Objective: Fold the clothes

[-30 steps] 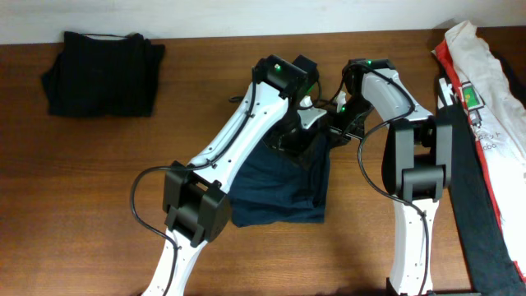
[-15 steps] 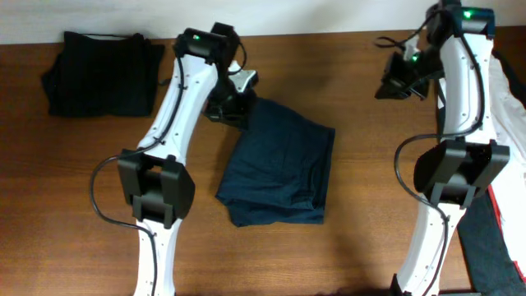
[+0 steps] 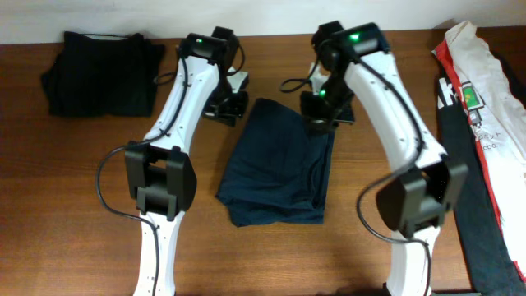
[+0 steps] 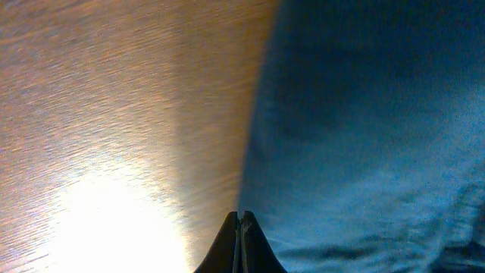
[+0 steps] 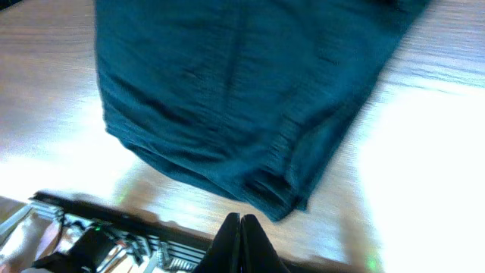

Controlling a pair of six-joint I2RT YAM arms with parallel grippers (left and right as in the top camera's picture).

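Navy shorts [image 3: 279,168] lie folded in the middle of the surface [image 3: 82,214]. The right hand [image 5: 241,221] has swung back from the far right to their top right corner. The left hand [image 4: 239,218] is now at the top left. Both hands are pressed together and empty, so another fold seems likely next.

Matt navy cloth shorts [image 3: 279,168], faintly ribbed weave, glossy grained wood table [image 3: 82,205], matt black cloth pile [image 3: 103,74]

We see the navy-blue shorts [image 3: 279,168] lying folded flat at the centre, slightly rumpled. A black garment [image 3: 103,72] sits folded at the far left. At the right edge lies the white-and-red printed shirt [image 3: 481,90], unfolded, with a long black piece [image 3: 477,205] alongside it.
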